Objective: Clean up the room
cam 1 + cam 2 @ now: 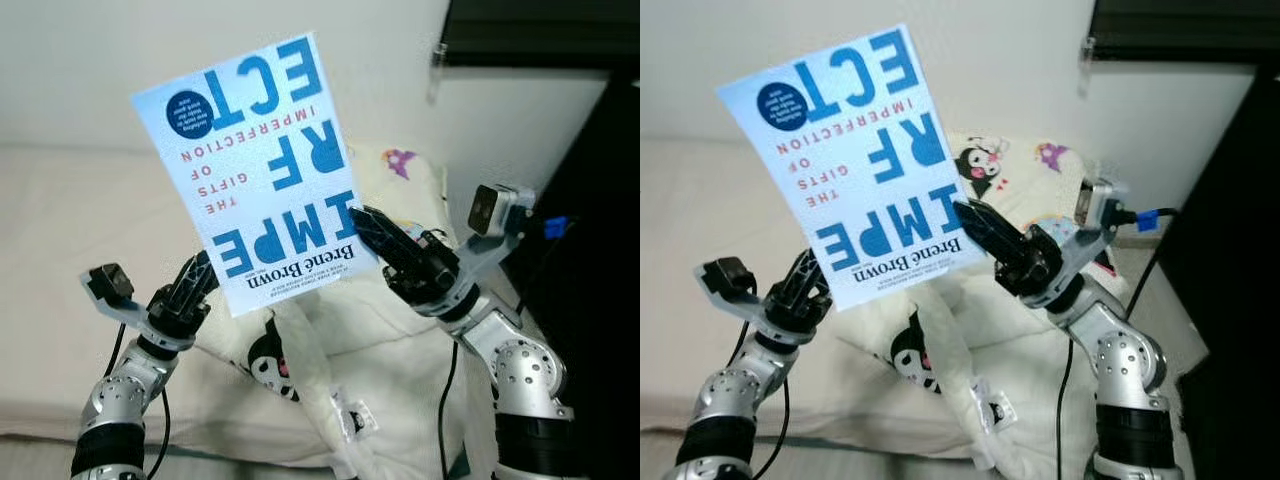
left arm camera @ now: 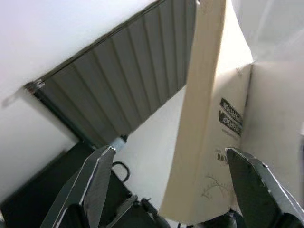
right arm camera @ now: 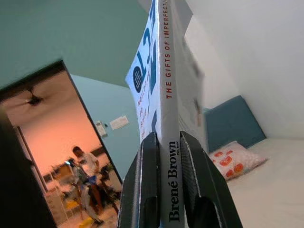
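A pale blue paperback (image 1: 255,170), "The Gifts of Imperfection", is held upside down in the air above the bed. My right gripper (image 1: 362,224) is shut on its lower right corner. In the right wrist view both fingers (image 3: 147,161) press the spine of the book (image 3: 161,71). My left gripper (image 1: 198,274) is open at the lower left edge of the book. In the left wrist view its fingers (image 2: 95,185) stand wide apart, with the book's page edge (image 2: 202,133) between them and apart from both.
Below the book lies a white bed (image 1: 60,230) with a cartoon-print blanket (image 1: 300,350). Dark furniture (image 1: 590,200) stands at the right, beside the white wall. A person (image 3: 85,175) stands beyond an open doorway in the right wrist view.
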Available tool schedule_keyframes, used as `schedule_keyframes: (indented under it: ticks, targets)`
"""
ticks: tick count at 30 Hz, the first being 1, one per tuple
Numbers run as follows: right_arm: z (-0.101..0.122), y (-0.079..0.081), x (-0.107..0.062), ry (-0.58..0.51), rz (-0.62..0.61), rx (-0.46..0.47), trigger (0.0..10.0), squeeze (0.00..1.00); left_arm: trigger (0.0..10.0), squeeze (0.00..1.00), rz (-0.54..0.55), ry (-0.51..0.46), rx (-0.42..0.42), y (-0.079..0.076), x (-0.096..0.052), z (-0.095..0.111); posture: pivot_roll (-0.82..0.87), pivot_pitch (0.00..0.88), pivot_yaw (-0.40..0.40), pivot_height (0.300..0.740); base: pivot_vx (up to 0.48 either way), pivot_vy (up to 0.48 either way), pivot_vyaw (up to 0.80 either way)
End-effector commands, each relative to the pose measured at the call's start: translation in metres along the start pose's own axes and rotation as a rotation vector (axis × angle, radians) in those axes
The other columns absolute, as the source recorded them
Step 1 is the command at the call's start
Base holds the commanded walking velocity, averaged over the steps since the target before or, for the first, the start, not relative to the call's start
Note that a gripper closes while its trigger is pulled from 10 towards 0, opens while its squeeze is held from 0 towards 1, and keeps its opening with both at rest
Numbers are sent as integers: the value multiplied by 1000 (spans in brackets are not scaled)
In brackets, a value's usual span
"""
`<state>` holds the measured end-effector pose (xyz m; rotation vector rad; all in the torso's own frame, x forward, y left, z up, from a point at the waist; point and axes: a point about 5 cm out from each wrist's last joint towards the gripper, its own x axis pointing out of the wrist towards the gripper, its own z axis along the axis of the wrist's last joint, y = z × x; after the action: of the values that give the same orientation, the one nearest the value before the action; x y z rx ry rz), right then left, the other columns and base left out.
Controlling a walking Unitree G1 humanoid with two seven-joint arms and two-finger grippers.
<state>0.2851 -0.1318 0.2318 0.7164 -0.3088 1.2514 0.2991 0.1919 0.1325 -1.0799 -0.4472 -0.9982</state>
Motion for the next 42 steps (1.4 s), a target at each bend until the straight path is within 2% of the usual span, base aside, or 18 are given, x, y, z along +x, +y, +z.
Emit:
schedule_keyframes:
  ticks: [1,2,3,4,7,14,18,23,27,28,29,31,32,33,34,36,39,42]
  targets:
    - [-10,-7,0,38,-54,17,10000,0,10000,0,-6,-27,3,-2,-5,5,-139,92,-20,740,0,0,631]
    - [-16,-15,-4,79,-119,15,10000,0,10000,0,-9,-31,1,-2,-5,5,-139,91,-21,740,0,0,625]
    - [-16,-15,-4,79,-119,15,10000,0,10000,0,-9,-31,1,-2,-5,5,-139,91,-21,740,0,0,625]
    - [-24,-25,-9,119,-204,25,10000,0,10000,0,-18,-38,-4,-3,-4,5,-139,92,-21,740,0,0,563]
    - [-33,-34,-15,158,-275,33,10000,0,10000,0,-30,-47,-11,-4,-4,6,-138,92,-21,740,0,0,558]
    - [-38,-34,-17,170,-276,56,10000,0,10000,0,-62,-30,-40,-7,1,0,-135,92,-21,740,0,0,559]
    - [-38,-32,-15,158,-247,55,10000,0,10000,0,-76,1,-68,-8,7,-14,-131,93,-22,740,0,0,561]
    - [-35,-39,-15,174,-290,7,10000,0,10000,0,5,47,-67,0,8,-30,-132,93,-23,740,0,0,586]
    - [-32,-51,-20,153,-392,-37,10000,0,10000,0,403,87,78,34,-11,-33,-130,89,-22,740,0,0,600]
    - [-32,-51,-20,153,-392,-37,10000,0,10000,0,403,87,78,34,-11,-33,-130,89,-22,740,0,0,594]
    - [-32,-53,-21,157,-408,-43,10000,0,10000,0,461,88,102,38,-15,-32,-130,89,-22,740,0,0,594]
    - [-37,-59,-25,198,-463,-65,10000,0,10000,0,631,89,130,48,-31,-29,-129,86,-21,740,0,0,587]
    - [-47,-65,-31,269,-512,-92,10000,0,10000,0,793,93,170,53,-51,-26,-125,83,-20,740,0,0,587]
    - [-47,-65,-31,269,-512,-92,10000,0,10000,0,793,93,170,53,-51,-26,-125,83,-20,740,0,0,587]
    - [-53,-68,-35,321,-542,-112,10000,0,10000,0,903,96,200,56,-66,-23,-125,83,-20,740,0,0,587]
    - [-62,-71,-39,375,-572,-127,10000,0,10000,0,1030,99,226,57,-86,-22,-123,81,-19,740,0,0,587]
    - [-66,-70,-40,387,-570,-118,10000,0,10000,0,1114,95,206,54,-107,-25,-123,79,-19,740,0,0,583]
    - [-67,-70,-40,390,-560,-115,10000,0,10000,0,1128,89,192,52,-113,-29,-125,79,-21,740,0,0,583]
